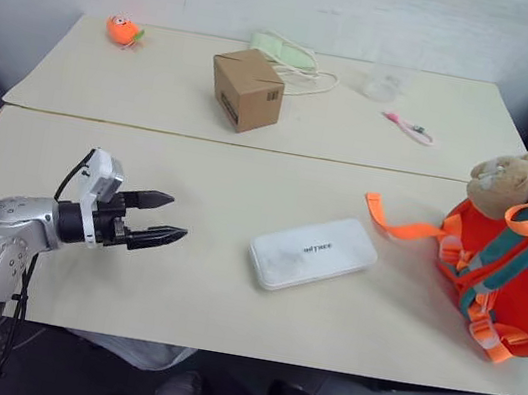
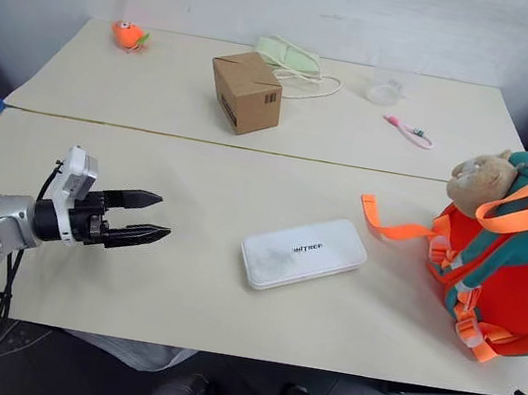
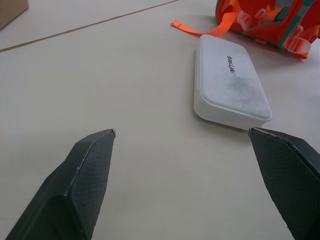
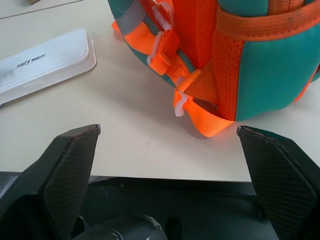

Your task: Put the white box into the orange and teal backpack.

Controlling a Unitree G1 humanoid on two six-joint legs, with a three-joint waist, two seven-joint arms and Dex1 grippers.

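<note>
Flat on table, smooth rounded white box (image 1: 312, 253), webbing-strapped orange and teal backpack (image 1: 517, 291)

Cream table (image 1: 178, 285), white box (image 1: 312, 253), backpack (image 1: 517, 291), cardboard box (image 1: 247, 89)

L gripper (image 1: 171, 221) open, empty, arm reaching fwd; R gripper (image 4: 168, 131) open, empty too.

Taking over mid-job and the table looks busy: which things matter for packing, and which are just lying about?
For the job:
white box, flat on the near table
orange and teal backpack, to its right
left hand, open, short of the box

Lying about:
cardboard box
orange toy
green pouch
pink item
</note>
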